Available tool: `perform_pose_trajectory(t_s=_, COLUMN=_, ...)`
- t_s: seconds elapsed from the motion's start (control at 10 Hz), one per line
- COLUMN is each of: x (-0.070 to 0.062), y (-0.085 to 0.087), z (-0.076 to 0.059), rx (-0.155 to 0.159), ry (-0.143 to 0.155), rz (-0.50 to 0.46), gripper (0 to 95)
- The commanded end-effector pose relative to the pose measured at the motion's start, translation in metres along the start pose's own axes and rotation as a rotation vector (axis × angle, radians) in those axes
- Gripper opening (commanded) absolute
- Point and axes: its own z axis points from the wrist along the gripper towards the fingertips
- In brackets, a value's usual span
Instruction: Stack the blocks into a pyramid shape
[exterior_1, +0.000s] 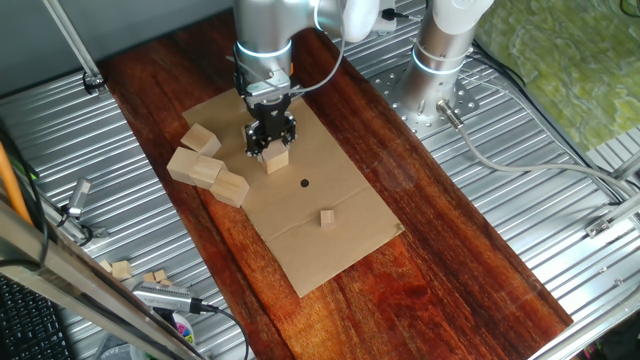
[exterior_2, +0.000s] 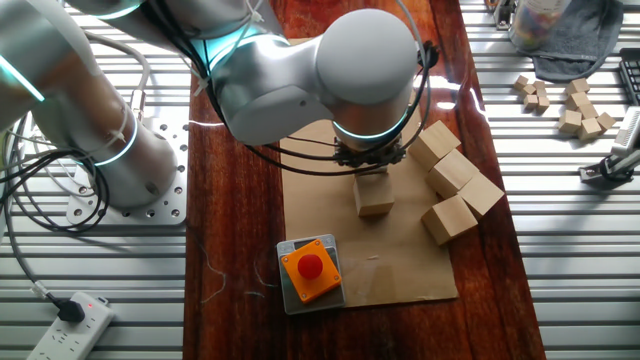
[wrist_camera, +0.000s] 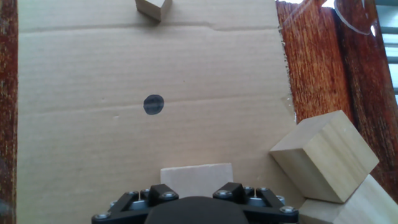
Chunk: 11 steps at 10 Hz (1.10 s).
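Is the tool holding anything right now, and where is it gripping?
Yes, it appears so: the tool is closed on a pale wooden cube block, gripping its upper part, with the block's lower half showing below the fingers over the cardboard sheet.

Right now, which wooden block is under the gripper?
The lone block standing mid-cardboard, directly under the gripper; the other large blocks cluster apart at the cardboard's edge.
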Motion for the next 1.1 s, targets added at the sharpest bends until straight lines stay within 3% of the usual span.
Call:
perform_pose_trajectory(t_s=0.1, x=0.0006, y=0.0004, z=0.0004, rx=0.004, ry=0.001, rz=-0.011, gripper=38.0)
perform_pose_trajectory(t_s=0.3, x=0.0008, y=0.0004, z=0.0005, rx=0.014, ry=0.004, rz=-0.030, gripper=38.0)
perform_pose_trajectory(t_s=0.4, x=0.0011, y=0.0003, z=0.0008, rx=0.018, ry=0.004, rz=-0.034, gripper=57.0)
perform_pose_trajectory(t_s=1.1, x=0.0024, y=-0.0001, z=0.0025, rx=0.025, ry=0.000, rz=-0.053, gripper=57.0)
